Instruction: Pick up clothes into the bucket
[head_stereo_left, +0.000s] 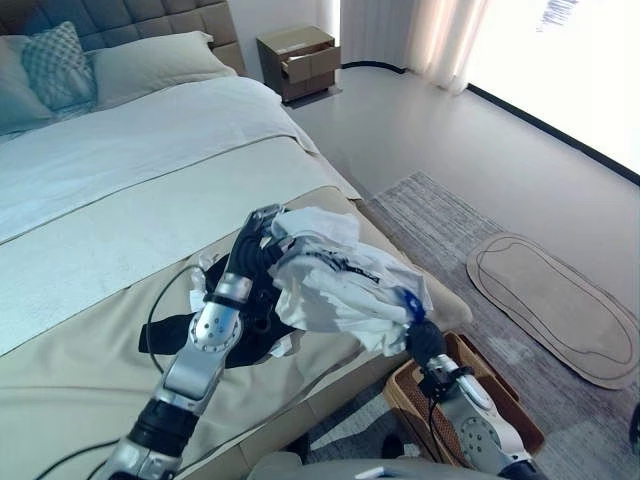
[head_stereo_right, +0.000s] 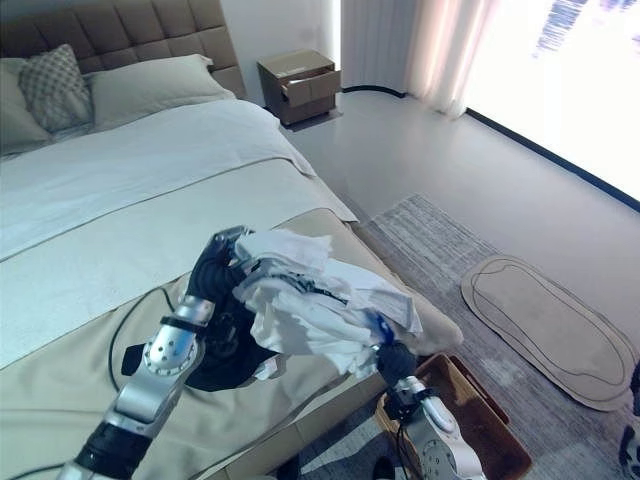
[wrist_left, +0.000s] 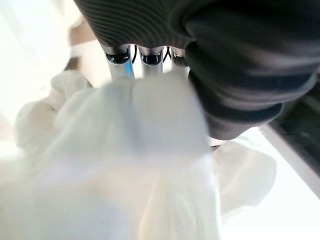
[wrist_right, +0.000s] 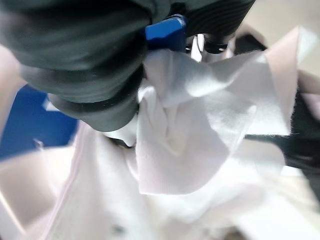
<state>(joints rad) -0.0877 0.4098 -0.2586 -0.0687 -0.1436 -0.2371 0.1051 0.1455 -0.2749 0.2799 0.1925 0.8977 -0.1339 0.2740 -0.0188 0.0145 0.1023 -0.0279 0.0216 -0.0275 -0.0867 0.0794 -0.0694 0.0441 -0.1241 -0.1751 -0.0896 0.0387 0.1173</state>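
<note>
A crumpled white garment (head_stereo_left: 340, 280) with dark print hangs over the foot corner of the bed (head_stereo_left: 100, 200), held between my two hands. My left hand (head_stereo_left: 250, 262) grips its left side, with fingers (wrist_left: 120, 65) running into the cloth (wrist_left: 125, 165). My right hand (head_stereo_left: 422, 340) holds its lower right end, where bunched cloth (wrist_right: 200, 125) is pinched under the palm (wrist_right: 85, 60). The brown woven basket (head_stereo_right: 490, 420) stands on the floor by the bed, under my right arm. A black garment (head_stereo_left: 175, 330) lies on the beige bedspread beneath my left arm.
A grey rug (head_stereo_left: 430, 220) lies beside the bed, and a beige oval mat (head_stereo_left: 550, 300) to its right. A wooden nightstand (head_stereo_left: 300, 62) with an open drawer stands by the headboard. Pillows (head_stereo_left: 140, 65) lie at the bed's head.
</note>
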